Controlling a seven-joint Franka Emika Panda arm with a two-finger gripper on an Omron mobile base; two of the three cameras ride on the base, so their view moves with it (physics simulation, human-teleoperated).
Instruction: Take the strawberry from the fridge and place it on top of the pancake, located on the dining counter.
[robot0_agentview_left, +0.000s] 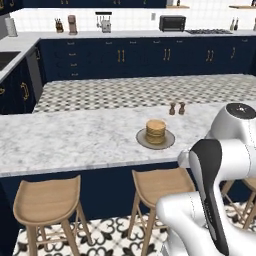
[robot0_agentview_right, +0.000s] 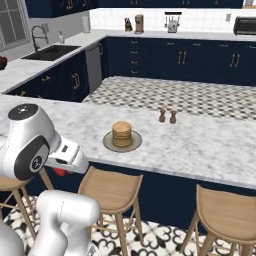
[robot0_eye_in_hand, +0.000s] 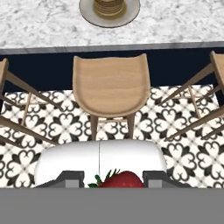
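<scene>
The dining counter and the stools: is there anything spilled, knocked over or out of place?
Nothing stands out. The pancake sits as a tidy stack on its plate on the dining counter, the two small shakers stand upright, and the stools are upright. The end effector holds the strawberry low, short of the stools.

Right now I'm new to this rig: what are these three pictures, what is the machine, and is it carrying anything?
It is a white robot arm on a driving base in a rendered kitchen. Two cameras ride on the base, behind the arm to its left and right; the third sits on the hand, looking along the gripper. The dining counter carries the pancake on a plate and two small shakers. Wooden stools stand in front of it. The strawberry sits between the fingertips, so the gripper looks shut on it, below counter height in the right base view.
</scene>
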